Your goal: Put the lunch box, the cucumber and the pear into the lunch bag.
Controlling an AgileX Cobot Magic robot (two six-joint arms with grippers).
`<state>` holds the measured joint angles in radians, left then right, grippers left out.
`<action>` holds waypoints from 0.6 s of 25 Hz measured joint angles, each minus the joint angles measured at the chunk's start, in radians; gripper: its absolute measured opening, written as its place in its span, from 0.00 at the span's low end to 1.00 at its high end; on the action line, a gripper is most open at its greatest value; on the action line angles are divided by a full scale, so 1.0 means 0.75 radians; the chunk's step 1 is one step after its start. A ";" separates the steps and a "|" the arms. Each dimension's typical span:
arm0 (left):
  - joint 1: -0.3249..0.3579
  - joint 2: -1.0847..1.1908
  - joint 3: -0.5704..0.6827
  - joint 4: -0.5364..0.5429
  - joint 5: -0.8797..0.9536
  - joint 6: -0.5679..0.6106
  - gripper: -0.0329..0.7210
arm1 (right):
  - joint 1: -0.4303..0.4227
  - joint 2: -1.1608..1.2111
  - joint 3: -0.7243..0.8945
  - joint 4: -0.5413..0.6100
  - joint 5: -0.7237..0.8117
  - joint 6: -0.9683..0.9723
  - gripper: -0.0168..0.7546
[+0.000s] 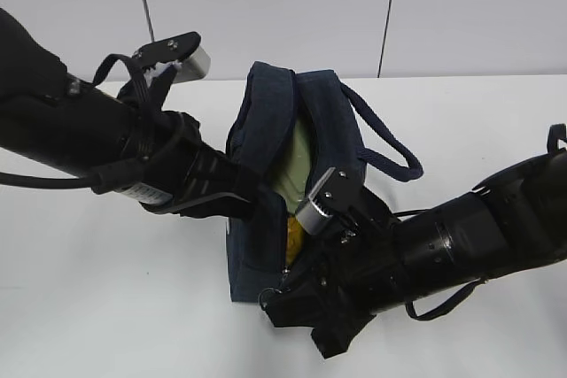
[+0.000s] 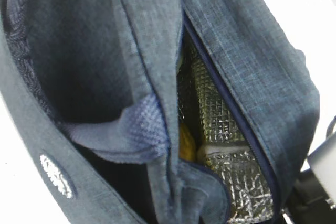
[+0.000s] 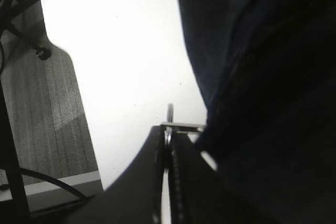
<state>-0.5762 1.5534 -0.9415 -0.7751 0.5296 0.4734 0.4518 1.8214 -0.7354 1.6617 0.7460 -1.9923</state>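
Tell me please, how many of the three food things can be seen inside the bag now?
2. The pale green lunch box lies in the bag opening; the yellow pear sits below it, nearer the right gripper. The cucumber may be hidden inside.

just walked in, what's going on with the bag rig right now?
Both arms are at the lunch bag on the white table. The left gripper is clamped on the bag's left side. The right gripper is shut on the metal ring pull at the near end of the zipper. The top is open: the pale green lunch box lid and the yellow pear show inside. The cucumber isn't visible.
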 joint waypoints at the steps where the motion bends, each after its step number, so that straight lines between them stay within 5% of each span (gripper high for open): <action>1: 0.000 0.000 0.000 0.001 0.000 0.000 0.06 | 0.000 -0.003 0.000 -0.002 0.003 0.031 0.02; 15: 0.001 0.000 0.000 0.016 -0.002 0.000 0.06 | 0.000 -0.239 -0.002 -0.064 -0.006 0.135 0.02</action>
<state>-0.5752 1.5534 -0.9415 -0.7634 0.5282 0.4734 0.4518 1.6424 -0.7370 1.6138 0.7412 -1.8909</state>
